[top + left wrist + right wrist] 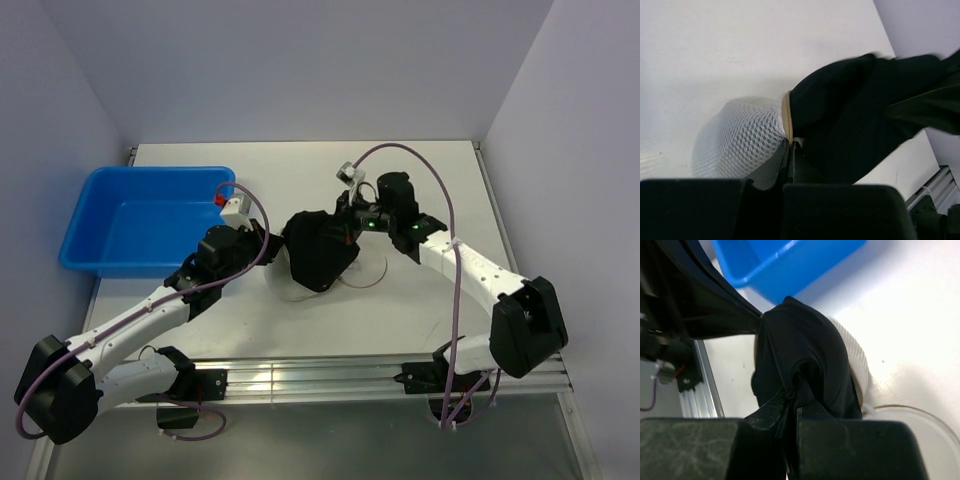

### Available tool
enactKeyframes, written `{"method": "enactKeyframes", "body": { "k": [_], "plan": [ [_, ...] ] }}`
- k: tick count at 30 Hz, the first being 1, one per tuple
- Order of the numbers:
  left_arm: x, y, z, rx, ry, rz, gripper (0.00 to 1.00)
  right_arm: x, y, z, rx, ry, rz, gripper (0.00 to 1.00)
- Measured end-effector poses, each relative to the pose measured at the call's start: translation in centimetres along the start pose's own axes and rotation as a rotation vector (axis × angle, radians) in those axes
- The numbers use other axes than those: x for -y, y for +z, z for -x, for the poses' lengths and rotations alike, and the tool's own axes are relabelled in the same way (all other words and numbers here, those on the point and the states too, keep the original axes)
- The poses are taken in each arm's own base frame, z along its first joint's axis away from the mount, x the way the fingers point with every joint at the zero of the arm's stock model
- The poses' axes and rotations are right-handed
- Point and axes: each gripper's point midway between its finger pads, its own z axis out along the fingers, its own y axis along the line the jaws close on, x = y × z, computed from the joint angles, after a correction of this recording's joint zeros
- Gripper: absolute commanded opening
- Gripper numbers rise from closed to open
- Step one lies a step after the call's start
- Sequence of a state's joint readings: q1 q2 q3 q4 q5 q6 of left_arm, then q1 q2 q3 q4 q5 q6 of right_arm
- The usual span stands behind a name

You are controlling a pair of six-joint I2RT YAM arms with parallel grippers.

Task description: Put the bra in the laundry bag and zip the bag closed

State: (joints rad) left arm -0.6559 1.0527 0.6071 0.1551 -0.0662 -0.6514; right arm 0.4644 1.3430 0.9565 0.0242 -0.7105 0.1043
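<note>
The laundry bag point(737, 135) is white mesh with a tan-brown rim point(786, 116). My left gripper point(790, 146) is shut on that rim at the bag's left side point(268, 243). A black cloth point(318, 250) lies bunched over the bag's opening. My right gripper point(792, 402) is shut on a fold of this black cloth point(800, 345), at its right side in the top view point(348, 232). The bag's mesh wall point(854, 347) shows behind the cloth, and its open lid point(925, 430) lies flat on the table. No white or pale bra shows in any view.
A big blue plastic tub point(150, 220) stands at the left, close behind my left arm; it also shows in the right wrist view point(785, 260). The aluminium rail point(330, 378) runs along the near table edge. Walls close in the table on three sides.
</note>
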Motion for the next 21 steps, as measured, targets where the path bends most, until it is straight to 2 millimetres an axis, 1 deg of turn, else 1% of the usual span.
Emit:
{"method": "enactKeyframes", "body": {
  "k": [3,5,6,8,11,13,15,18,21],
  "plan": [
    [0.6,0.0,0.2,0.005,-0.002,-0.027,0.0,0.1,1.4,-2.2,-0.077,-0.01,-0.012,0.0],
    [0.7,0.1,0.1,0.002,-0.001,-0.034,0.0,0.4,2.0,-3.3,-0.125,-0.03,-0.041,0.0],
    [0.7,0.1,0.1,0.0,-0.002,-0.035,0.0,0.5,2.2,-3.6,-0.146,-0.046,-0.061,0.0],
    [1.0,0.1,0.0,-0.005,-0.007,-0.05,0.0,1.0,2.4,-3.6,-0.159,-0.077,-0.105,0.0],
    [1.3,0.4,-0.2,-0.014,-0.008,-0.067,0.0,1.7,2.2,-2.3,-0.156,-0.124,-0.176,0.0],
    [1.1,0.5,-0.6,-0.027,-0.006,-0.063,0.0,2.3,1.9,-0.8,-0.141,-0.153,-0.226,0.0],
    [1.1,0.6,-0.8,-0.035,-0.004,-0.059,0.0,2.6,1.4,1.3,-0.109,-0.193,-0.264,0.0],
    [1.1,0.6,-0.7,-0.033,0.001,-0.06,0.0,2.2,0.5,3.8,-0.048,-0.256,-0.286,0.0],
    [1.2,0.5,-0.9,-0.038,0.005,-0.064,0.0,1.5,0.2,5.1,-0.007,-0.306,-0.276,0.0]
  ]
}}
